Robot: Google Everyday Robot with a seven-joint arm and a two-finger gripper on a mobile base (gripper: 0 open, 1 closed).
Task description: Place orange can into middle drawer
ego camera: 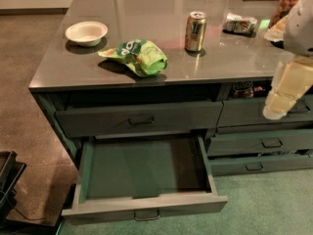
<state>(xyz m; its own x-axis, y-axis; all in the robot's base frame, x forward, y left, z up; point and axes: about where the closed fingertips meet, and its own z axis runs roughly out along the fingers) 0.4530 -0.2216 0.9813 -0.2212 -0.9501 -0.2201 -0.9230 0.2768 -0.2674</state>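
Observation:
The orange can [195, 31] stands upright on the grey counter [146, 4], right of centre. The middle drawer [144, 207] is pulled out below the counter at the left, its green inside bare. My gripper [276, 106], a pale cream part at the end of the white arm, hangs at the right edge of the view in front of the right-hand drawers. It is to the right of the can, nearer the camera, and not touching it. It holds nothing that I can see.
A white bowl [86, 32] and a green snack bag [139, 56] lie on the counter's left half. A silvery foil packet [238, 23] lies behind the can to the right. A closed drawer [139, 119] sits above the open one. Narrower closed drawers [259, 143] are at the right.

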